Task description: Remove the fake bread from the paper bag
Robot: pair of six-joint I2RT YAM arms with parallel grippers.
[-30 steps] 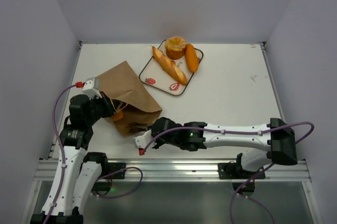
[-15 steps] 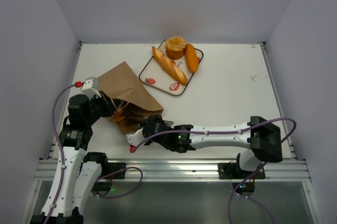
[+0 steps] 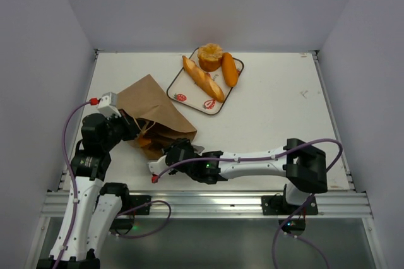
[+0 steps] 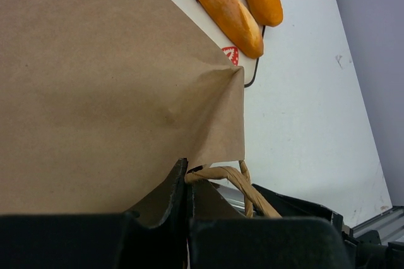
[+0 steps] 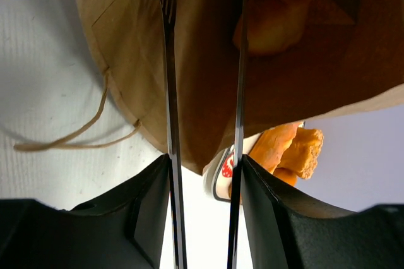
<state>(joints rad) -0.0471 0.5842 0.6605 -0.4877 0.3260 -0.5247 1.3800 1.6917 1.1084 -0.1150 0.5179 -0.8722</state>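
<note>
The brown paper bag (image 3: 154, 108) lies on its side at the left, mouth toward the near edge. My left gripper (image 3: 130, 130) is shut on the upper edge of the mouth (image 4: 208, 124), beside the cord handle (image 4: 237, 179), and holds it lifted. My right gripper (image 3: 165, 149) is open, and its thin fingers (image 5: 166, 60) reach into the mouth. An orange-golden bread piece (image 5: 271, 16) lies inside the bag, just right of the fingers and not held. It also shows at the mouth in the top view (image 3: 144, 141). A baguette (image 3: 203, 78), a ruffled bun (image 3: 210, 56) and an oval roll (image 3: 230, 69) lie outside the bag.
The white strawberry-print tray (image 3: 189, 97) holds the three outer pieces at the back centre. It also shows under the bag's edge in the right wrist view (image 5: 221, 171). The bag's second cord handle (image 5: 69, 137) lies loose on the table.
My right arm has moved left and forward, bringing its open fingers into the bag's mouth. My left gripper has kept its hold on the bag's edge.
</note>
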